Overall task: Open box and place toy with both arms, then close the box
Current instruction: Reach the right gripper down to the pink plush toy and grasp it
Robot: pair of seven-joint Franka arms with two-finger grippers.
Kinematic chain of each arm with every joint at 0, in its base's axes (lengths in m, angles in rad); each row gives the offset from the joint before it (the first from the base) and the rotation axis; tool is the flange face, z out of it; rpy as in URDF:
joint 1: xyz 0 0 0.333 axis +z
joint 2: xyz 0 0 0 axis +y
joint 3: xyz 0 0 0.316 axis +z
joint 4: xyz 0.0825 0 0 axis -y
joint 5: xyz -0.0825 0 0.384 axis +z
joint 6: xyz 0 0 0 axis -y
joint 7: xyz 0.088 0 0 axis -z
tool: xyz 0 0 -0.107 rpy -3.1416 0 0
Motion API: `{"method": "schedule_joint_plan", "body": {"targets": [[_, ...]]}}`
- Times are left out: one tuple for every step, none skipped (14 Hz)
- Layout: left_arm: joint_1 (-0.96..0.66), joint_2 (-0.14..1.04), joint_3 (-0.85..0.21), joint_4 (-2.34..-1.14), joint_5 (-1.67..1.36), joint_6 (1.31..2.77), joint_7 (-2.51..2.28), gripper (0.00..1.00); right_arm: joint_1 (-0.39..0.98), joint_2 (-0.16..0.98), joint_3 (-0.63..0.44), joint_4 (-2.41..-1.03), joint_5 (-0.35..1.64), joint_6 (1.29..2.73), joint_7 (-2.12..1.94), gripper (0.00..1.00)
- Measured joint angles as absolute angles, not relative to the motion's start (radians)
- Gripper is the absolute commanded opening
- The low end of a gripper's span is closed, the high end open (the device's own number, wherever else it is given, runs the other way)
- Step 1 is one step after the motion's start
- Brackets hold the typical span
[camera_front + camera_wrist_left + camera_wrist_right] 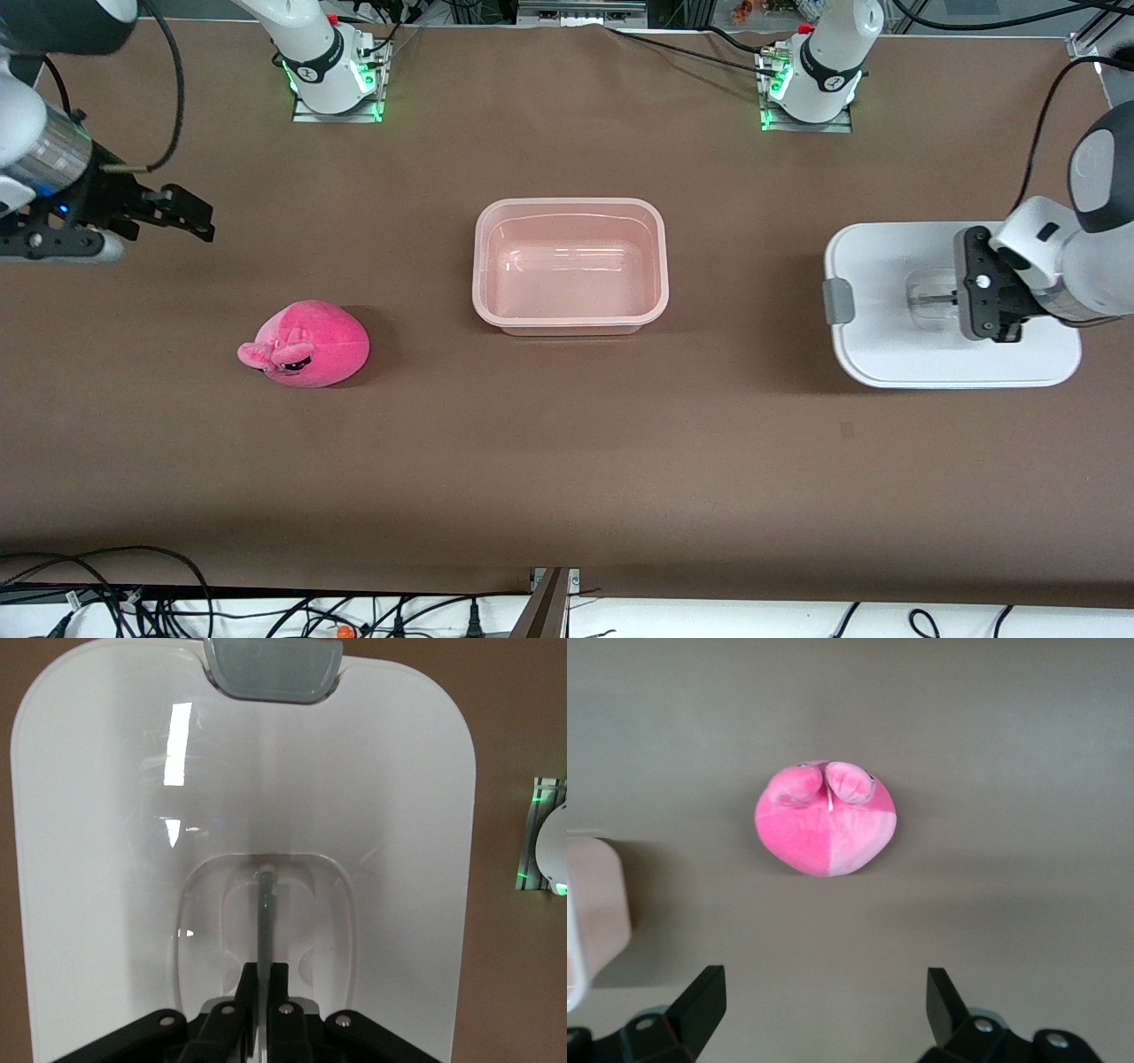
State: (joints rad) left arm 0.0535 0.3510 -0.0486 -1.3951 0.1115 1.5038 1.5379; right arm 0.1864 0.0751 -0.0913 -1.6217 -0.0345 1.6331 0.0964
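The pink tub of the box stands open and empty mid-table. Its white lid is held level in the air toward the left arm's end, grey clip facing the tub. My left gripper is shut on the lid's clear centre handle; in the left wrist view the gripper pinches the thin handle bar. The pink plush toy sits toward the right arm's end. My right gripper is open and empty over bare table, apart from the toy. In the right wrist view the toy lies ahead of the open gripper.
Both arm bases stand along the table's back edge. A corner of the tub shows in the right wrist view. Cables hang along the table's front edge. The brown table spreads wide around the tub.
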Motion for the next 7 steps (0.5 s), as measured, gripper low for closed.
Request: {"method": "schedule_joint_plan", "body": {"targets": [[0.061, 0.353, -0.049, -1.396, 0.12, 1.502, 1.542, 0.0, 0.19, 0.1, -0.091, -1.623, -0.05, 1.632, 0.096, 1.0], [0.066, 0.354, -0.049, -1.396, 0.122, 1.5, 1.544, 0.0, 0.194, 0.132, -0.09, -1.624, -0.056, 1.632, 0.096, 1.0], [0.069, 0.356, -0.049, -1.396, 0.122, 1.5, 1.544, 0.0, 0.199, 0.167, -0.09, -1.623, -0.057, 1.637, 0.096, 1.0], [0.071, 0.358, -0.05, -1.396, 0.122, 1.499, 1.544, 0.0, 0.202, 0.199, -0.09, -1.623, -0.057, 1.648, 0.096, 1.0], [0.074, 0.36, -0.05, -1.397, 0.122, 1.498, 1.544, 0.0, 0.203, 0.231, -0.09, -1.624, -0.057, 1.672, 0.096, 1.0], [0.079, 0.361, -0.05, -1.397, 0.122, 1.497, 1.544, 0.0, 0.203, 0.267, -0.09, -1.625, -0.056, 1.71, 0.097, 1.0], [0.083, 0.362, -0.05, -1.397, 0.122, 1.497, 1.545, 0.0, 0.202, 0.31, -0.091, -1.628, -0.047, 1.756, 0.097, 1.0]]}}
